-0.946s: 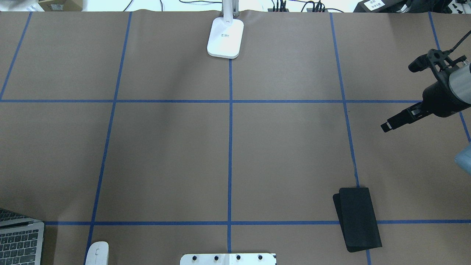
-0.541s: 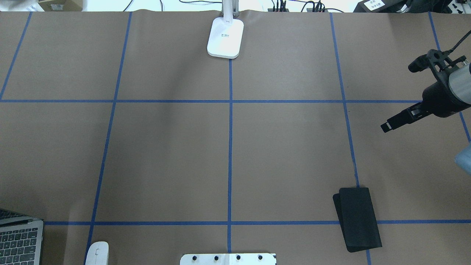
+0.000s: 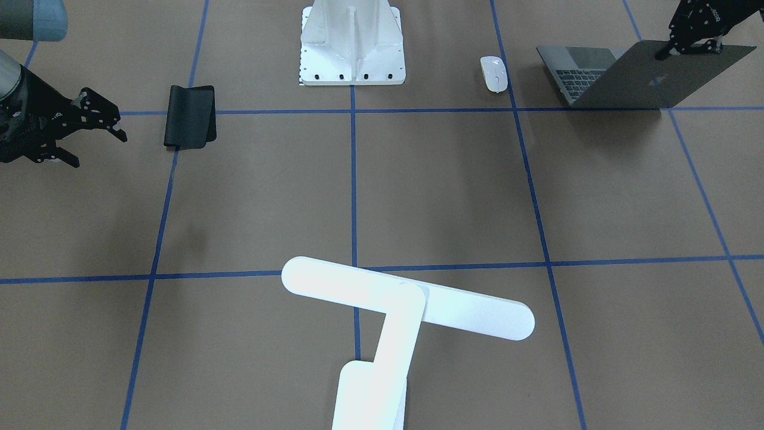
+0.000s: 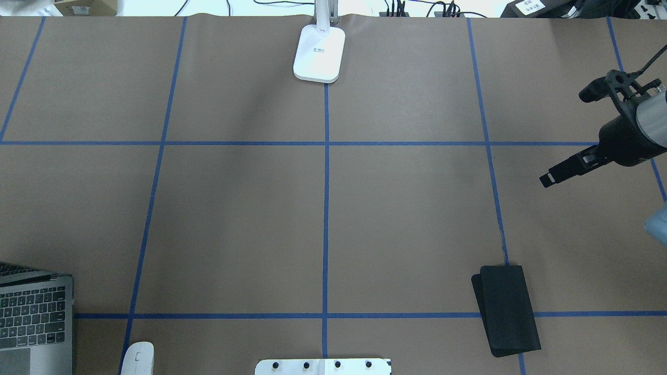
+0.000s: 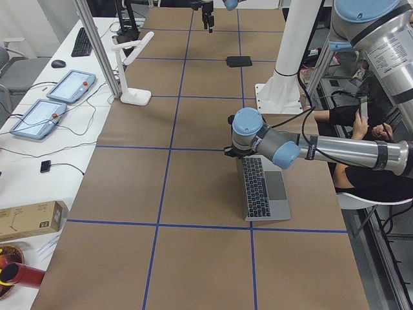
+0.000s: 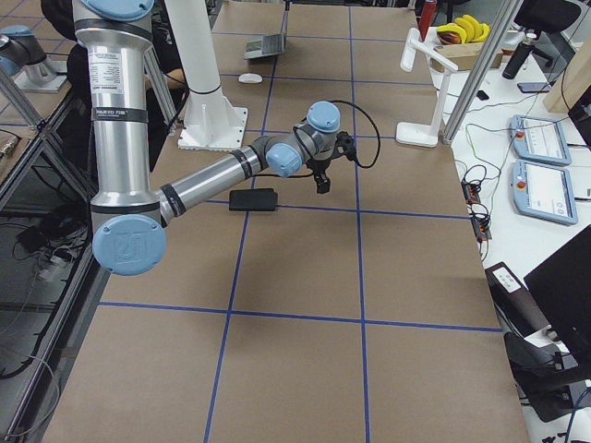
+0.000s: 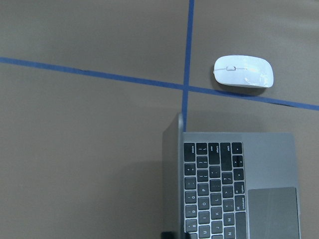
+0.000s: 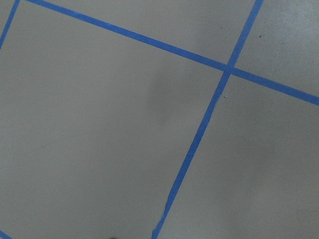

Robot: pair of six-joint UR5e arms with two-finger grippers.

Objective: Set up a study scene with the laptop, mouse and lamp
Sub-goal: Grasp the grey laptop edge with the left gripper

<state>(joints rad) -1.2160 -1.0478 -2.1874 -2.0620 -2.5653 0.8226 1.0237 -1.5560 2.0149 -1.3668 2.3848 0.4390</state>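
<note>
Left claw (image 3: pixel 686 46) is pinched onto the top edge of the laptop (image 3: pixel 632 77) lid, which hangs open with the keyboard base just above the table, below the claw. I read this as the laptop-placing step: the mouse (image 3: pixel 494 73) sits just beside the laptop, and the lamp (image 3: pixel 406 304) is well apart, across the table. Right claw (image 3: pixel 98 149) hangs spread open and empty, far from all three. Next move likely calls for a slow slide toward the lamp, since the hinge could swing.
</note>
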